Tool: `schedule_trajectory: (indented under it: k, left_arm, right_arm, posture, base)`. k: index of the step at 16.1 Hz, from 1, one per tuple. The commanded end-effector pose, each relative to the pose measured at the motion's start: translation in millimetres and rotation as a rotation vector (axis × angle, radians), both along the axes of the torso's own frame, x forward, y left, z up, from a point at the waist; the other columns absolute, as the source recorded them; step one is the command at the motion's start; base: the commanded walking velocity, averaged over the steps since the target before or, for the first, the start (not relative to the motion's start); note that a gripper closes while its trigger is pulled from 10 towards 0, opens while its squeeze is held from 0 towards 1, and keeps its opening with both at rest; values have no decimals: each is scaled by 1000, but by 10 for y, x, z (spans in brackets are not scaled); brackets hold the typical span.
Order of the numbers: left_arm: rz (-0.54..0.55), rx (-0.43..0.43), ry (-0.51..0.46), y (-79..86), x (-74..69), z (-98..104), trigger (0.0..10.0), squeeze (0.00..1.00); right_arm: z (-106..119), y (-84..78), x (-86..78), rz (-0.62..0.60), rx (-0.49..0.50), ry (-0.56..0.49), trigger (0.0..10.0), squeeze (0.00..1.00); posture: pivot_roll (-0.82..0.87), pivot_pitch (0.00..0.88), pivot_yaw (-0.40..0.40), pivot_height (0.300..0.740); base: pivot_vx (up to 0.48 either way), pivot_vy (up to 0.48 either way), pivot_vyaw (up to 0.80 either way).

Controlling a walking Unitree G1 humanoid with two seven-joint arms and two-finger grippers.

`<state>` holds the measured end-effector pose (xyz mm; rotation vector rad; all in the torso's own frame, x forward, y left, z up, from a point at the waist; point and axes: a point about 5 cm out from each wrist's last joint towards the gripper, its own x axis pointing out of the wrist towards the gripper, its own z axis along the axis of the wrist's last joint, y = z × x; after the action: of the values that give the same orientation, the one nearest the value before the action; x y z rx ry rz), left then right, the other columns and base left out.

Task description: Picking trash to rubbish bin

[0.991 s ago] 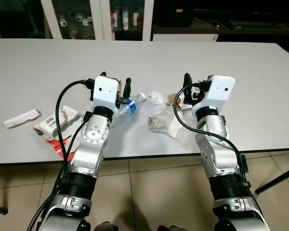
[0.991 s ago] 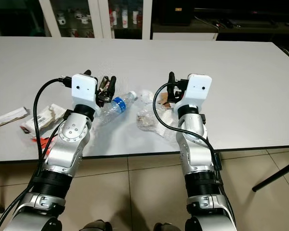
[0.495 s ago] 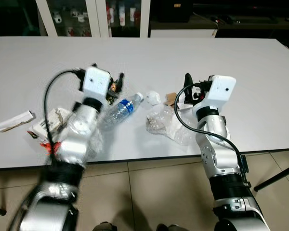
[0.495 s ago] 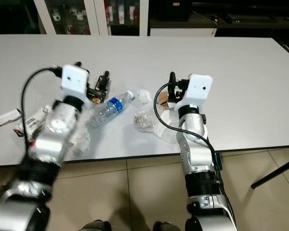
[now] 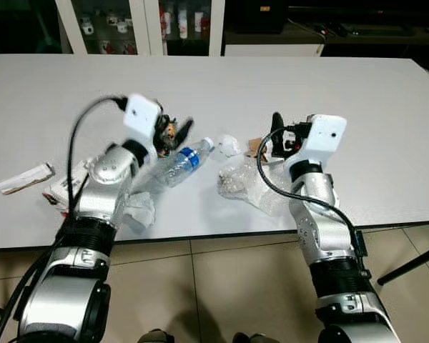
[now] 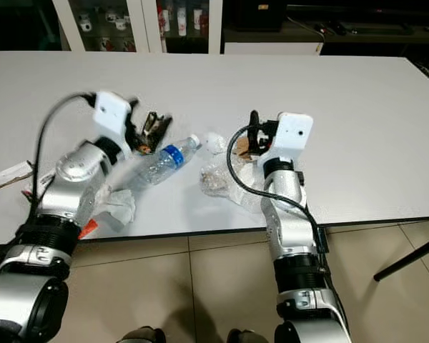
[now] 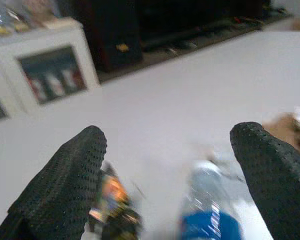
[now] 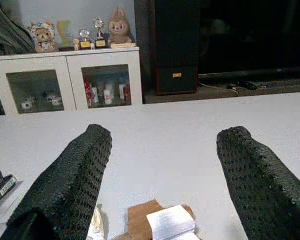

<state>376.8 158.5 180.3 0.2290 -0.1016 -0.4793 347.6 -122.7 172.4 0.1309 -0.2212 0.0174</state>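
Trash lies strewn across the middle of a long matte white table (image 5: 386,100), with both grippers poised over it.

A crushed clear plastic bottle with a blue label (image 5: 180,162) lies on its side left of centre, cap toward a small crumpled white paper ball (image 5: 229,145). Right of that sit a wrinkled clear plastic bag holding brownish crumbs (image 5: 241,180) and a flat brown cardboard scrap topped by a folded white paper (image 8: 162,225). At the left edge lie a flat white wrapper (image 5: 23,179) and a crumpled white tissue (image 5: 137,209). The left gripper (image 5: 177,133), its dimpled black rubber fingers (image 7: 65,180) spread wide, hovers above a small dark, shiny printed wrapper (image 6: 151,130) just beside the bottle. The right gripper (image 8: 162,165), fingers also parted, hangs over the cardboard scrap.
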Motion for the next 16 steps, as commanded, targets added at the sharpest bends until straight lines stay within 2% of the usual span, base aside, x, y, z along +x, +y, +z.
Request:
schedule_trajectory:
  k: [1,2,6,10,13,14,16]
  left_arm:
    - [-79,17,16,-91,12,19,10000,0]
    - [-146,22,68,-145,-13,-63,10000,0]
    - [-208,70,92,-199,-31,-128,10000,0]
    - [-225,247,136,-236,-63,-265,10000,0]
    - [-244,289,146,-325,-103,-334,10000,0]
    - [-270,287,148,-404,-153,-370,10000,0]
    - [-280,290,151,-446,-183,-395,10000,0]
  right_arm:
    - [29,29,7,15,-6,-12,10000,0]
    - [31,29,4,16,-6,-13,10000,0]
    - [24,26,7,15,-3,-12,10000,0]
    - [22,43,7,24,-1,-12,10000,0]
    - [22,53,7,29,-1,-12,10000,0]
    - [23,74,0,36,0,-13,10000,0]
    - [19,79,-3,38,1,-13,10000,0]
  posture:
    - [21,59,-29,740]
    - [17,58,-28,740]
    - [21,53,-27,740]
    - [18,46,-24,740]
    - [19,41,-24,740]
    - [18,37,-23,740]
    - [18,38,-22,740]
  base:
    - [0,0,0]
    - [0,0,0]
    - [0,0,0]
    - [0,0,0]
    - [0,0,0]
    - [0,0,0]
    - [0,0,0]
